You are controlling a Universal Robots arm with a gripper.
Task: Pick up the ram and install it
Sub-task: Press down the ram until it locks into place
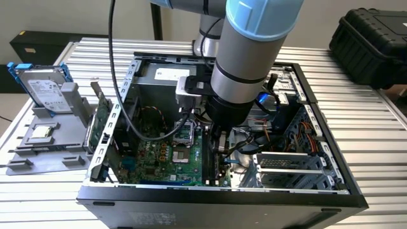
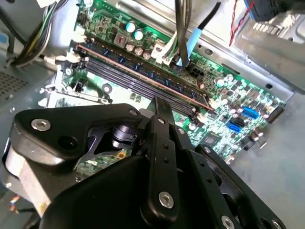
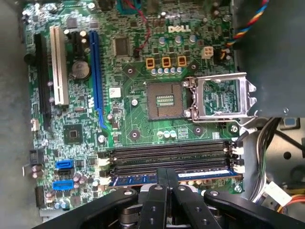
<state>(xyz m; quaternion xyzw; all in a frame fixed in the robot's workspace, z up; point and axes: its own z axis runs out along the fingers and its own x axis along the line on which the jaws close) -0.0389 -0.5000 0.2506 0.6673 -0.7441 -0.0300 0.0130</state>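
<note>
The black gripper (image 3: 167,183), fingers (image 3: 161,179) pressed together, pinches the ram (image 3: 200,176), which stands edge-up in a memory slot low on the green motherboard (image 3: 138,119). In the exterior view, the open computer case (image 1: 318,143) fills mid-frame.

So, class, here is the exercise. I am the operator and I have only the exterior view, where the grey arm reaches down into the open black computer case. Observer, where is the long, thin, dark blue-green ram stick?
Observer: In the first wrist view the long, thin blue-green ram stick lies along the memory slot nearest the gripper.
Operator: Are the neighbouring slots filled?
Observer: No, the black slots beside it look empty.
Operator: And the gripper?
Observer: Its black fingers are shut together, near the stick's middle.
</note>
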